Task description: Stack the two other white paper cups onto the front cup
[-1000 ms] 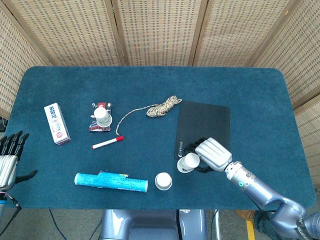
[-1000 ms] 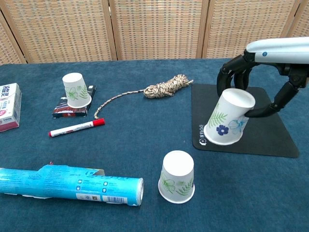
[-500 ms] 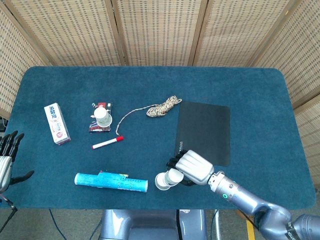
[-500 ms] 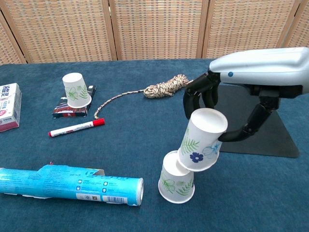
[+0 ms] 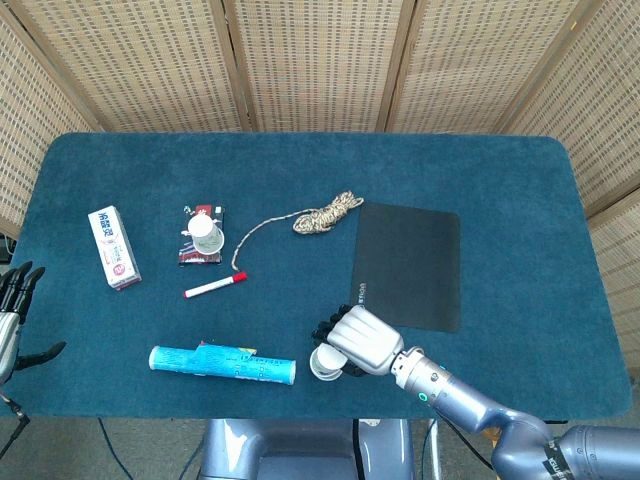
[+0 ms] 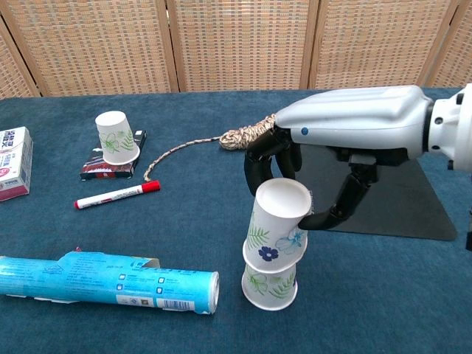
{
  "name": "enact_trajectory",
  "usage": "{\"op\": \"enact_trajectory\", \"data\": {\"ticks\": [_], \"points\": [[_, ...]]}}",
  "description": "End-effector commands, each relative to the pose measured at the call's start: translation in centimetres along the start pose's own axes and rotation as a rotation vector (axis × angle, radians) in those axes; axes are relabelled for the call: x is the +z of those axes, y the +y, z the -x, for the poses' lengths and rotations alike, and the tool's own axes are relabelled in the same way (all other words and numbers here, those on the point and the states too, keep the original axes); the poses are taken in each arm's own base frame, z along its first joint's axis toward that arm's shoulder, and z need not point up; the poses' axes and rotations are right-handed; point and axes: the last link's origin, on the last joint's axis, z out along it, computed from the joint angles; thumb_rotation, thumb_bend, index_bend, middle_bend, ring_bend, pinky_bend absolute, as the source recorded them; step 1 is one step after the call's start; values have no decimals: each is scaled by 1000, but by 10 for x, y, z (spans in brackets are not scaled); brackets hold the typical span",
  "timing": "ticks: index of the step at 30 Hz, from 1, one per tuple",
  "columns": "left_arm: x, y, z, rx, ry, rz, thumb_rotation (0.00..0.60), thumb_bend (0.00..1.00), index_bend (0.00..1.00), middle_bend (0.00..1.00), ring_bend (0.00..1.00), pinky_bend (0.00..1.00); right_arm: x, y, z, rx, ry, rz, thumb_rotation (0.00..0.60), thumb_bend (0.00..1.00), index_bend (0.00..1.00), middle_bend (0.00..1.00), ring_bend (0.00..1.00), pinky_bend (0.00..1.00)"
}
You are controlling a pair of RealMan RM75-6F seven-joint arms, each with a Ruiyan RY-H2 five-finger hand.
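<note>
The front cup (image 6: 269, 285) stands upside down near the table's front edge. On top of it sits a second upside-down white cup (image 6: 277, 225) with blue flowers, tilted a little, and my right hand (image 6: 339, 147) still grips this upper cup with fingers behind it and thumb at its right. From the head view the right hand (image 5: 360, 340) covers only a small part of the stacked cups (image 5: 322, 362). A third white cup (image 6: 116, 137) (image 5: 204, 237) stands upside down on a dark packet at the back left. My left hand (image 5: 12, 320) hangs open off the table's left edge.
A blue tube (image 6: 103, 282) lies left of the stack. A red marker (image 6: 116, 195), a coiled rope (image 6: 254, 133), a black mat (image 6: 383, 199) and a white carton (image 6: 13, 164) lie around the table.
My right hand carried the flowered cup leftward and forward from over the black mat, then lowered it onto the front cup. The left hand rose slightly.
</note>
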Motion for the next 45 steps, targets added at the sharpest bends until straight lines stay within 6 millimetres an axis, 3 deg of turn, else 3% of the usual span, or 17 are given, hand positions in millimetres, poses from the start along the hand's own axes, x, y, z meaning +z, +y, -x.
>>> {"op": "enact_trajectory", "data": {"ticks": [1,3,5,12,15,23,30,34,37,42,45], "points": [[0,0,0,-1,0,-1,600,0,0,0,0,0,2,-2,2,-10,-24,6,600,198,316,348,342,358],[0,-1,0,-1,1,-2,600,0,0,0,0,0,0,-2,2,-11,-49,14,600,29,134,166,189,213],[0,0,0,-1,0,-1,600,0,0,0,0,0,-2,-4,-1,-10,-54,18,600,0,12,20,54,87],[0,-1,-1,-3,2,-5,600,0,0,0,0,0,-12,1,-8,-67,-40,57,600,0,0,0,0,8],[0,-2,-1,-5,4,-9,600,0,0,0,0,0,-20,15,-11,-119,-24,103,600,0,0,0,0,0],[2,-2,0,0,12,-11,600,0,0,0,0,0,-60,105,-8,-396,118,188,600,0,106,44,0,0],[9,1,1,11,20,-8,600,0,0,0,0,0,-102,170,7,-447,164,271,600,0,100,40,0,0],[32,5,-3,59,44,14,600,0,0,0,0,0,-135,201,22,-430,170,368,600,0,84,29,0,0],[58,14,-9,79,57,48,600,0,0,0,0,0,-156,208,38,-366,171,442,600,0,42,4,0,0],[110,36,-21,139,49,134,600,0,0,0,0,0,-181,197,61,-197,193,595,600,0,0,0,0,0],[145,55,-24,186,10,174,600,0,0,0,0,0,-188,178,68,-100,229,664,600,0,0,0,0,0]]}}
